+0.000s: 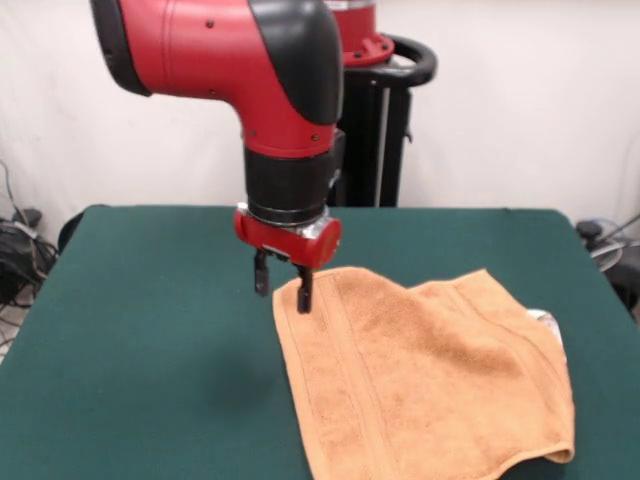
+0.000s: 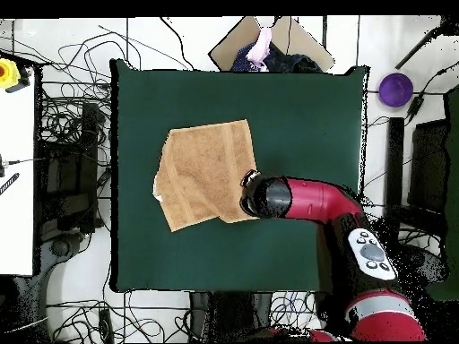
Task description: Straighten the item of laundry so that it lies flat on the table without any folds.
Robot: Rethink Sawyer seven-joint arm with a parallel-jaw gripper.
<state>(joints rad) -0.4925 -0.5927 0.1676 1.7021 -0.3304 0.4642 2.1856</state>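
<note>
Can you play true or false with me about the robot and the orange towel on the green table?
1. The towel lies perfectly flat. False: one side is doubled over, with a second layer showing under its edge.
2. The gripper is up above a corner of the towel. True: one finger is in front of the cloth's edge, the other beside it.
3. The gripper holds the towel high in the air. False: the towel rests on the table.
4. The table is much bigger than the towel. True: in the overhead view, green shows on every side of the towel.
5. The robot arm is blue. False: it is red and black.
</note>
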